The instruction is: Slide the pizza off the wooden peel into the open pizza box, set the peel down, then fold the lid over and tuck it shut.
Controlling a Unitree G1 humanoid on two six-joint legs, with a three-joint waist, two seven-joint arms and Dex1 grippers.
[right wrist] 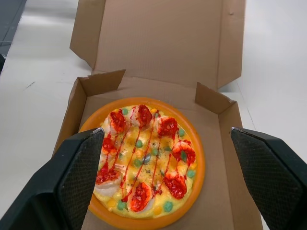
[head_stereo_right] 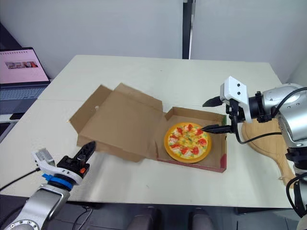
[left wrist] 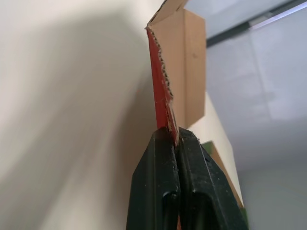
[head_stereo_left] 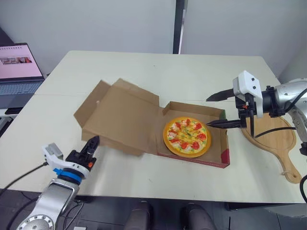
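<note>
Pizza (head_stereo_left: 187, 136): lodged flat inside the box (head_stereo_left: 194, 109), toward its front wall; the sliding step is judged done. Left gripper (head_stereo_left: 94, 140): nearest item, fingers pressed together, the near edge of the lid (head_stereo_left: 122, 117) pinched between the tips. Lid: laid open and back on the box's left side, side flaps raised; folding and tucking are judged outstanding. Right gripper (head_stereo_left: 207, 112): fingers spread wide, empty, hung over the box's right wall and pointed at the pizza. Peel (head_stereo_left: 271, 136): laid bare on the table (head_stereo_left: 144, 72) just right of the box; setting-down is judged done. Laptop (head_stereo_left: 17, 72): stood off the table's far left side.
</note>
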